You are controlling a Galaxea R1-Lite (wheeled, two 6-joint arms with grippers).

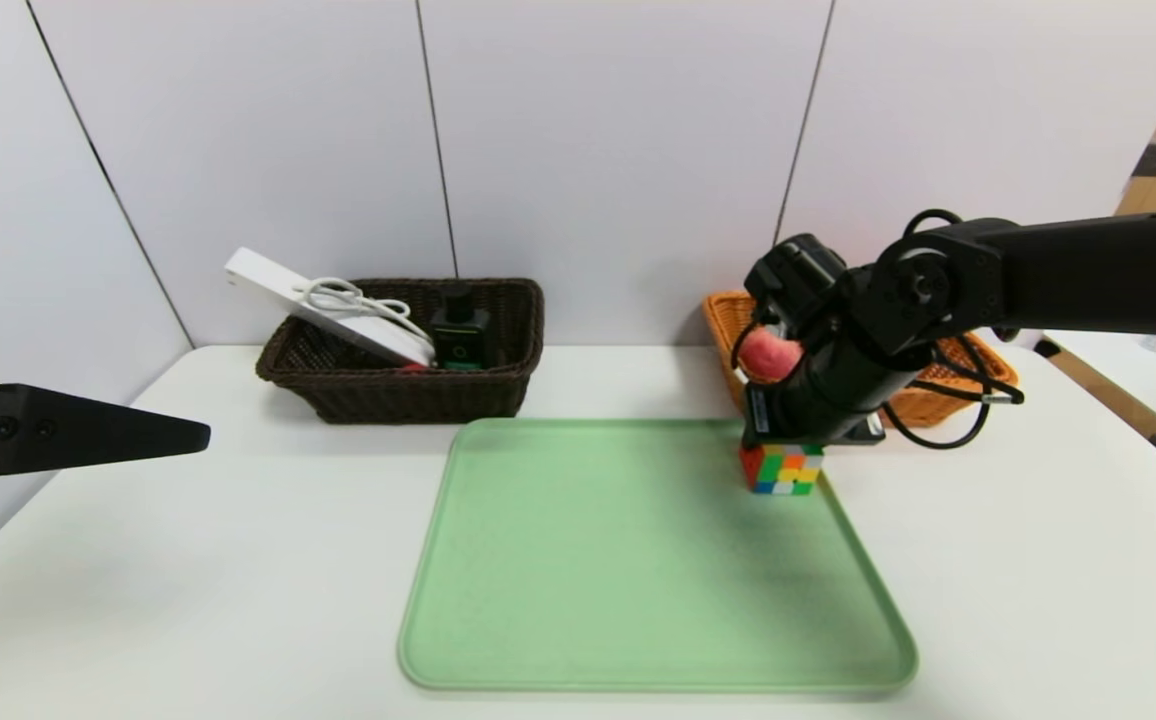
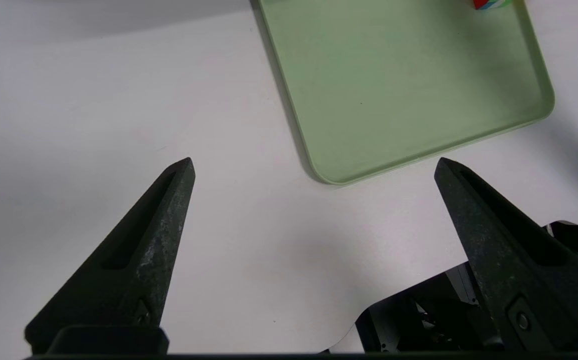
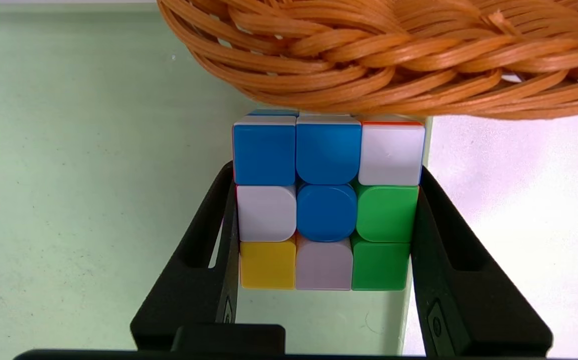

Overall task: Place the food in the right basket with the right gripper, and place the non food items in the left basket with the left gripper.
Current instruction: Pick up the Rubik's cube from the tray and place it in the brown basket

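Cube point(image 3: 326, 202) at the tray's point(image 1: 638, 560) far right corner looks light, rigid and slick, best pinched on flat opposite faces, as I have the right gripper point(image 3: 324, 220) clamping it now; left gripper point(image 2: 314, 170) wide; dark basket point(image 1: 498, 395) holds gadgets; orange basket point(image 1: 728, 325) something pink.

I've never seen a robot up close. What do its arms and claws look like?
Both arms are matte black. Each claw, left and right, has two long tapering fingers, wedge-shaped, each with a slot. The right arm has rounded joints and looping black cables.
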